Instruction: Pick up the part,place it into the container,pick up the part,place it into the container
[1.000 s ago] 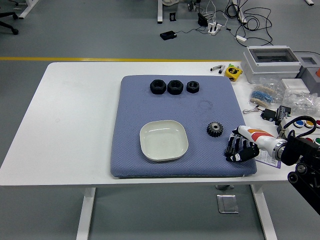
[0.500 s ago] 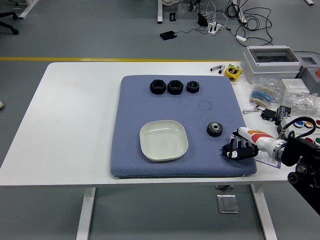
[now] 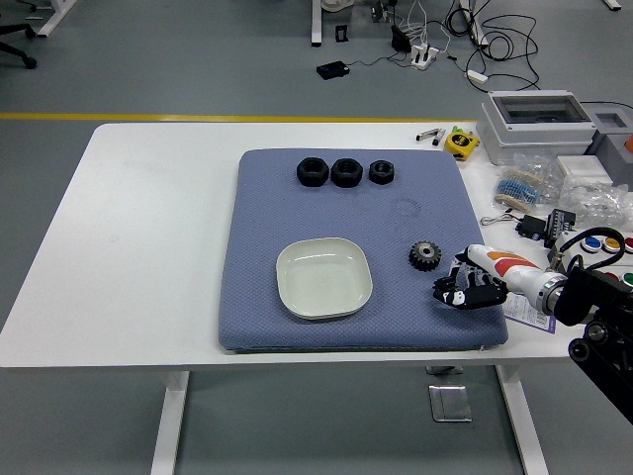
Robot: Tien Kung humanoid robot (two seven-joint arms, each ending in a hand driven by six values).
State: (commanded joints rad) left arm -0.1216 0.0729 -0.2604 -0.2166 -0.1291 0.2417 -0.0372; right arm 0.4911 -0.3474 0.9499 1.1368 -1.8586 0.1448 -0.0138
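Right hand [image 3: 467,289] beside gear [image 3: 425,256]

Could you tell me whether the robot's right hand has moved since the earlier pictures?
Yes. The right hand has shifted left and slightly up across the blue mat, closing on the gear, which has stayed put.

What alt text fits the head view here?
The robot's right hand, holding nothing, hovers over a blue mat beside a small black gear. An empty white dish sits left; three black nuts line the far edge.
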